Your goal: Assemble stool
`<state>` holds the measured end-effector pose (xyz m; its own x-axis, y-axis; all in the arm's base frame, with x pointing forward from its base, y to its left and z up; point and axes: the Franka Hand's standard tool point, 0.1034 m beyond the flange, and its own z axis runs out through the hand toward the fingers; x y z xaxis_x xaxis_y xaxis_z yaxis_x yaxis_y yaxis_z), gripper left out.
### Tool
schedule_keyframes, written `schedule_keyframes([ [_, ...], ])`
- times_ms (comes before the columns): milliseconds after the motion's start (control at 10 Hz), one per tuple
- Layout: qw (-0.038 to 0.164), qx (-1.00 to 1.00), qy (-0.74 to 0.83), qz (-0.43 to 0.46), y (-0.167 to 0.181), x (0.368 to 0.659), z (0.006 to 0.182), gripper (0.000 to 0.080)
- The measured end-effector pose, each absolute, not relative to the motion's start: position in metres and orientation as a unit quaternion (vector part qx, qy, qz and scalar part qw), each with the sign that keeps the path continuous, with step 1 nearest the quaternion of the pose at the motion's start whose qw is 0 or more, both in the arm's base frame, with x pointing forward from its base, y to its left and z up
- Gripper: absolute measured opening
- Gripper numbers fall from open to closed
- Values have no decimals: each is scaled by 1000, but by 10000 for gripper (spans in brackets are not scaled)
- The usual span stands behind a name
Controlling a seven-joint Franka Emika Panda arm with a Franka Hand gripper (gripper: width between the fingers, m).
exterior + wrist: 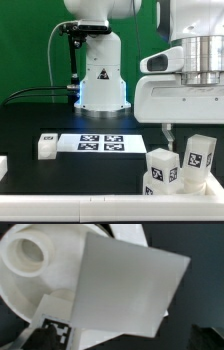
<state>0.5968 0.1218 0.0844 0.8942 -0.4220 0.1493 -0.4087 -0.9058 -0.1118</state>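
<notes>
In the wrist view the round white seat (25, 277), with an open socket (30, 253), lies under a chunky white leg (125, 280) that stands on it and carries a black-and-white tag (55, 330). My gripper (120, 343) is open, its dark fingers (35, 339) spread to either side of this leg, and the far finger is clear of it. In the exterior view my gripper (171, 134) hangs just above two upright tagged legs (163, 172) (197, 160) at the right front. The seat is mostly hidden behind them.
The marker board (100, 143) lies mid-table. A loose white leg (47, 146) stands at its left, and another white part (3, 165) is at the left edge. A white border rail (70, 205) runs along the front. The robot base (102, 75) is behind.
</notes>
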Motion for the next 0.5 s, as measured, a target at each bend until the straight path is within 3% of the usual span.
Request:
schedule_keyframes([
  [200,52,-947,307,-76,125,589,78,649],
  [500,51,-938,335,-70,130,579,68,649],
])
